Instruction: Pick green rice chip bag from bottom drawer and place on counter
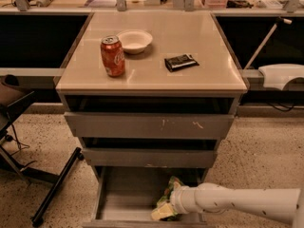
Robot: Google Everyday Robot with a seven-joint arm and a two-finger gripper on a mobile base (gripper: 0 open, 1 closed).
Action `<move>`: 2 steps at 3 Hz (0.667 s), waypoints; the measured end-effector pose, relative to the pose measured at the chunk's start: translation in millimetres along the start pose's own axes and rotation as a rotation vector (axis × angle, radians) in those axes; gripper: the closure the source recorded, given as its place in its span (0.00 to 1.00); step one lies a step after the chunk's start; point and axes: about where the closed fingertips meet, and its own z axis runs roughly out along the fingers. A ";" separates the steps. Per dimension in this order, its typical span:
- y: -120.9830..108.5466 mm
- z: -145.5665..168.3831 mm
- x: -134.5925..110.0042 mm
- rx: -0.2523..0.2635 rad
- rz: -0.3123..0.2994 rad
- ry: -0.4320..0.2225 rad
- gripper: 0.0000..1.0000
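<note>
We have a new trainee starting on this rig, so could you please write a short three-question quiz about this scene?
1. True or false: the red soda can stands upright on the glossy beige counter.
2. Where is the robot's pincer?
A) over the white bowl
B) inside the open grey metal bottom drawer, at the crinkly green rice chip bag
C) beside the flat black packet
3. Fill in: ___ objects rest on the counter.

Key: 1 true; 2 B; 3 three.
</note>
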 end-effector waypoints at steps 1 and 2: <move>7.2 26.4 22.9 0.001 0.057 -0.017 0.00; -3.7 35.1 29.4 0.019 0.072 -0.021 0.00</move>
